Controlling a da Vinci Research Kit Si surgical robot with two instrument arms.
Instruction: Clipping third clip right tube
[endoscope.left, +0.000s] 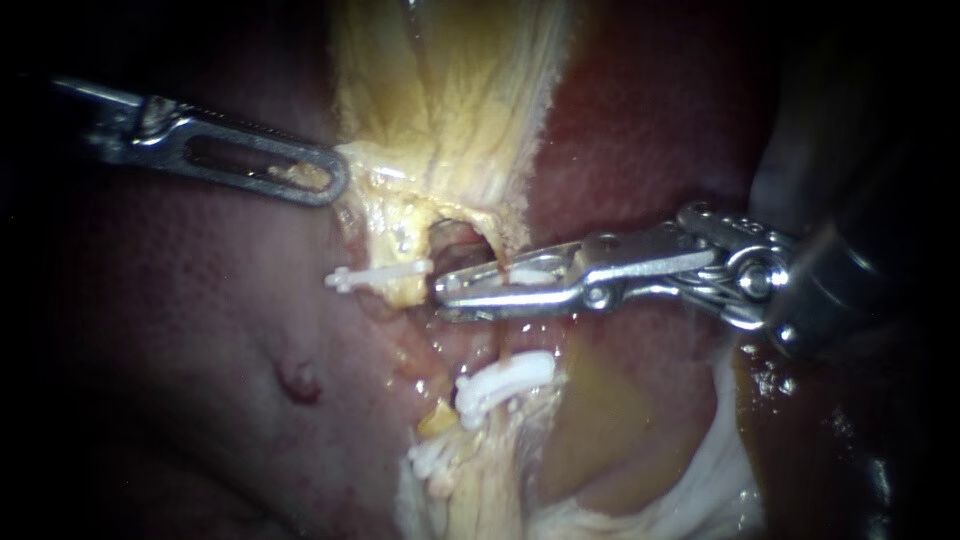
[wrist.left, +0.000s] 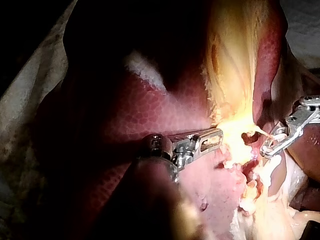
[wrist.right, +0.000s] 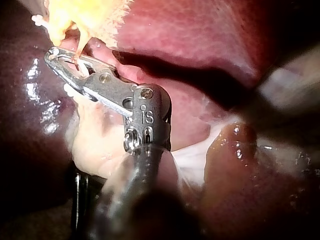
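Note:
My right instrument (endoscope.left: 442, 295) comes in from the right, its jaws lying nearly together on a white clip (endoscope.left: 525, 272). They cross the right tube (endoscope.left: 462, 243) just below a hole in the yellow tissue. In the right wrist view a thin strand runs between the jaws of this instrument (wrist.right: 52, 55). A second white clip (endoscope.left: 505, 380) sits lower on the same tube. Another clip (endoscope.left: 375, 275) crosses the left tube. My left instrument (endoscope.left: 335, 180) is shut on the edge of the gallbladder (endoscope.left: 450, 90) and holds it to the upper left; it also shows as the left instrument (wrist.left: 217, 137).
Dark red liver (endoscope.left: 200, 350) fills the left and the upper right. A further white clip (endoscope.left: 430, 460) lies low in the yellow tissue. White fatty tissue (endoscope.left: 720, 470) spreads under my right instrument's wrist.

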